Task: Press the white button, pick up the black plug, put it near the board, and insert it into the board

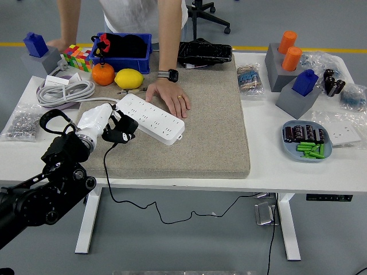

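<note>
Fingers (pixel 114 127) of the left hand (pixel 103 125) curl shut around the black plug (pixel 123 132), carrying it just off the mat, cord (pixel 109 183) trailing down from under the fingers and over the near edge of the surface (pixel 275 166). Plug sits at the fingertips, close beside the near-left end of the white board (pixel 150 119), almost touching its edge; contact can't be confirmed. Board lies diagonally on the grey mat (pixel 206 132), beyond and right of the fingers. Likely held low and close so the prongs can be lined up over a socket; prong direction not visible.

Person's hand (pixel 168 94) rests flat against the far side of the board, opposite the fingers, probably bracing it so it won't slide when the plug is pushed in. White button not distinguishable. Judged stage: plug brought near board, insertion not yet done. Right arm not visible.
</note>
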